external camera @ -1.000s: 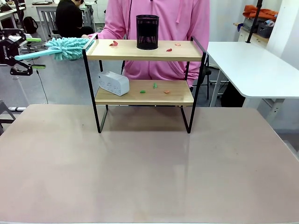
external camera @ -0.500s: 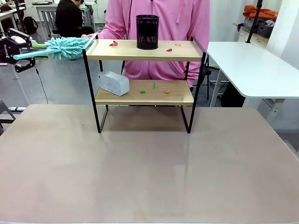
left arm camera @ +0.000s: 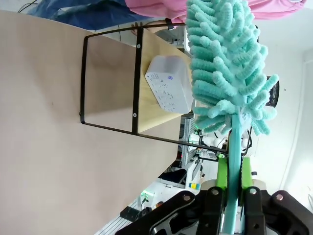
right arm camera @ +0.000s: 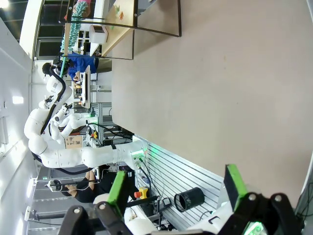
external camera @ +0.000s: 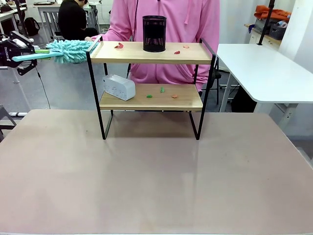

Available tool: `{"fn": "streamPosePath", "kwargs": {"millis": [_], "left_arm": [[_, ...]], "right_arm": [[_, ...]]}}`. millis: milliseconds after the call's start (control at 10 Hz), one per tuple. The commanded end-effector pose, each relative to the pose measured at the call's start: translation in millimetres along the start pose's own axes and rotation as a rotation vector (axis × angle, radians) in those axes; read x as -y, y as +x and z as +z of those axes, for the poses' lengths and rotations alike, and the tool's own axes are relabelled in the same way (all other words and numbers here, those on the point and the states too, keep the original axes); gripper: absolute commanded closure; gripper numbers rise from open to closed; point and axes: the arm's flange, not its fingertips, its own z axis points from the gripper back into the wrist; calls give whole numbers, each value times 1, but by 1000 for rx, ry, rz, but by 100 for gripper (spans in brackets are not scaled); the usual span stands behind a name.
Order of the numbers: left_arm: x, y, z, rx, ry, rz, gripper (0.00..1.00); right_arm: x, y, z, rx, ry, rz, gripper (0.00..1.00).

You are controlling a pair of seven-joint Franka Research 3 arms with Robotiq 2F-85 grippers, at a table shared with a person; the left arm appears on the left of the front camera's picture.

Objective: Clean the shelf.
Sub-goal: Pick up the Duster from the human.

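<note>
Beside shelf (external camera: pixel 132 53), left pincer (left arm camera: pixel 234 169), gripping duster (external camera: pixel 73 50), seems lettered.

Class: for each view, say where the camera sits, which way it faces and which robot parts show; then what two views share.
Front: fixed between the arms, facing across the table at the shelf and person; the left gripper, holding the duster, shows at picture left.
Left wrist: on the left arm, looking along its fingers, shut on the duster, towards the shelf's end.
Right wrist: on the right arm, over the table; right gripper open, empty.
Shared: shelf and duster in front and left wrist views.
</note>
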Motion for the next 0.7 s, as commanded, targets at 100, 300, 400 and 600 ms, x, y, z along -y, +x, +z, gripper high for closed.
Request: {"fn": "streamPosePath", "kwargs": {"millis": [100,300,400,600], "left_arm": [[1,-8,-5,10,-28,-3,100],[10,-13,4,-32,-31,-24,100],[25,-22,19,-61,-22,-88,100],[60,-56,62,-148,42,-227,100]], "right_arm": [[0,-1,3,-10,1,26,0],[0,-1,3,-10,1,26,0],[0,-1,3,-10,1,26,0],[0,-1,3,-10,1,26,0]]}}
